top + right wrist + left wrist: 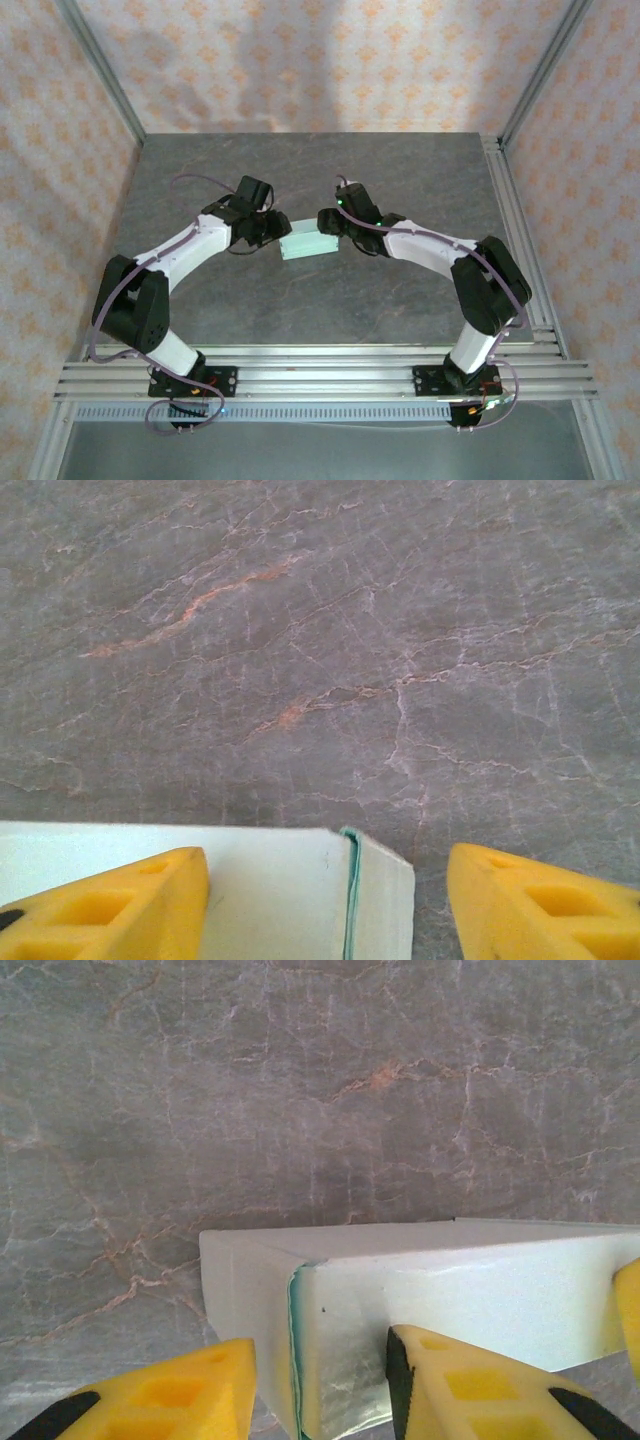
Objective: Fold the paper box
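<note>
1 paper box (309, 244), 1 table (400, 300), L gripper (272, 228), R gripper (330, 222), 2 total

paper box (308, 246) on table (420, 170), between left claw (274, 234) (and right claw (329, 223))

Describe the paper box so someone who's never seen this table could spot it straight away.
Start at the grey stone table. Near its middle, the left claw and right claw face each other. Between them lies the paper box: a small slim block, pale mint where everything close around it is grey, black or yellow.
</note>
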Available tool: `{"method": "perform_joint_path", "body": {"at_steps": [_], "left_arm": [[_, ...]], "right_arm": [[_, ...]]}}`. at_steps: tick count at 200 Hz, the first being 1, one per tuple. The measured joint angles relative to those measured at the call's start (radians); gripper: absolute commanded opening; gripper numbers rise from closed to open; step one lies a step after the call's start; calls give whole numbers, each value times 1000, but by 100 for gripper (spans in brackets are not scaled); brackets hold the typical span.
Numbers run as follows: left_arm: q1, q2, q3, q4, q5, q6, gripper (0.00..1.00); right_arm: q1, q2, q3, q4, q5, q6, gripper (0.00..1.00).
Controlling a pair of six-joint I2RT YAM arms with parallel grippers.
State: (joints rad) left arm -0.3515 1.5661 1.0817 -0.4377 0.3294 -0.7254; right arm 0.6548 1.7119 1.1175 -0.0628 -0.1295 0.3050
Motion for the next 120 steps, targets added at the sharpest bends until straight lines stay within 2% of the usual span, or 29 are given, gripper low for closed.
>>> {"method": "perform_joint_path", "body": {"at_steps": [28,48,102,120], "left_arm": [[6,3,-5,33,0,-3,31],[11,7,-6,50,0,-3,30],[14,0,-28,83,1,1,31],[13,-9,-42,92,2,2,36]], "right_arm": [[-22,-5,-3,12,-67,37,70],[-46,-26,-38,58,-120,75,66],[-72,-32,-88,111,-188,141,39],[-72,-32,-95,129,-203,154,31]]}}
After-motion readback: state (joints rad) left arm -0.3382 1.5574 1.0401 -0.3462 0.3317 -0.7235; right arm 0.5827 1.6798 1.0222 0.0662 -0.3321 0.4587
